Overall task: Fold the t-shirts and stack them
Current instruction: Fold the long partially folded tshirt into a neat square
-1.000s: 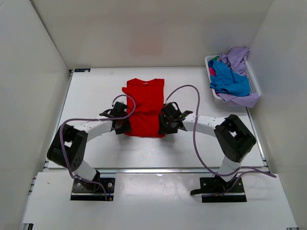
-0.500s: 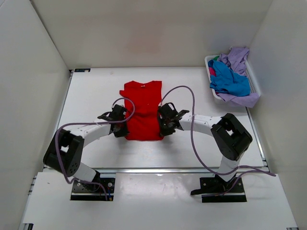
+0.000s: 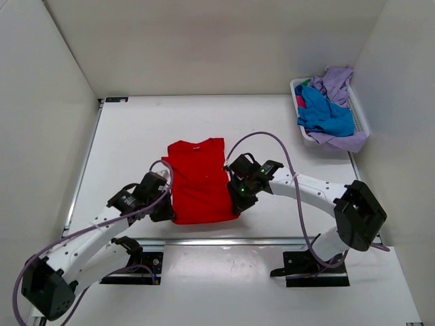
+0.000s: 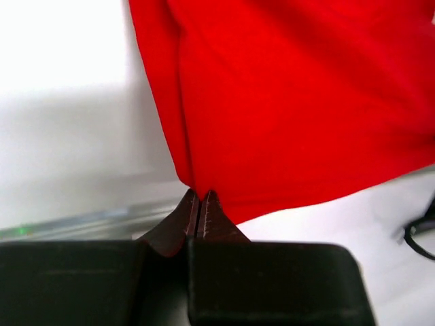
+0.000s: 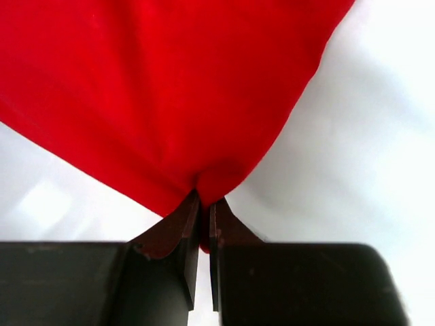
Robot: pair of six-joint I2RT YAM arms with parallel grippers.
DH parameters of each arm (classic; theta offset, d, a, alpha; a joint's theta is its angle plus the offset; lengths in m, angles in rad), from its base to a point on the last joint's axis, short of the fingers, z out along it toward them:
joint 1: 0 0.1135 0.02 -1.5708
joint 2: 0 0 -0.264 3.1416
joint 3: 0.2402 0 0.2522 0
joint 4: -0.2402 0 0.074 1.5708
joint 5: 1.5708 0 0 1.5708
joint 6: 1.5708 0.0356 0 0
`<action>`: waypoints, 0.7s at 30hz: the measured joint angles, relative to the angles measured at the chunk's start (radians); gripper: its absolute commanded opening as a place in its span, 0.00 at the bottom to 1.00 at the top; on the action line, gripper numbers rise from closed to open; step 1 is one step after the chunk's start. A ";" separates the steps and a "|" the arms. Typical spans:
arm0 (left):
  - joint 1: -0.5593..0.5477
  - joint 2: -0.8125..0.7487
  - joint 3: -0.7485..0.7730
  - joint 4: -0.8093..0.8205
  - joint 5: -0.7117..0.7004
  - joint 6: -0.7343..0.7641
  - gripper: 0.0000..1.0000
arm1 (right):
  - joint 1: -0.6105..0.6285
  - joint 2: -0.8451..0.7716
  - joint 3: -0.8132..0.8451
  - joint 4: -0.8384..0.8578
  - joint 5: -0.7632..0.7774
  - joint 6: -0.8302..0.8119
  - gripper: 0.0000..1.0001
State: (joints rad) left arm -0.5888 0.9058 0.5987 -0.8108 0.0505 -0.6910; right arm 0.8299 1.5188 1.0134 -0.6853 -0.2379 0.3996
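Observation:
The red t-shirt (image 3: 199,180) lies with its far end on the white table and its near end held up, sleeves folded in, its hem near the table's front edge. My left gripper (image 3: 165,207) is shut on the shirt's near left corner; the left wrist view shows the red cloth (image 4: 299,102) pinched at the gripper's tips (image 4: 200,197). My right gripper (image 3: 238,197) is shut on the near right corner; the right wrist view shows red cloth (image 5: 156,88) caught between its tips (image 5: 205,204). Blue (image 3: 326,112) and lavender (image 3: 336,83) shirts lie heaped in the basket.
A white slatted basket (image 3: 302,128) stands at the far right by the right wall. White walls close in the left, back and right sides. The table's front edge (image 3: 224,240) runs just below the shirt's hem.
Both grippers have pulled the red shirt toward the near edge of the table, holding its bottom corners. Both arms have drawn back and stretched out lower in the view.

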 measured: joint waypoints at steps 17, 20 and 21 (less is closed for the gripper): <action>0.154 0.092 0.355 -0.177 0.036 0.056 0.00 | -0.119 0.115 0.439 -0.287 -0.053 -0.197 0.00; 0.192 0.158 0.415 -0.164 0.029 0.078 0.00 | -0.146 0.186 0.537 -0.302 -0.047 -0.238 0.00; 0.207 0.180 0.431 -0.156 0.029 0.086 0.00 | -0.155 0.214 0.569 -0.305 -0.045 -0.250 0.00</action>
State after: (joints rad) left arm -0.3820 1.0859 1.0298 -0.9672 0.0795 -0.6048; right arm 0.6750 1.7329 1.5822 -0.9905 -0.2832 0.1497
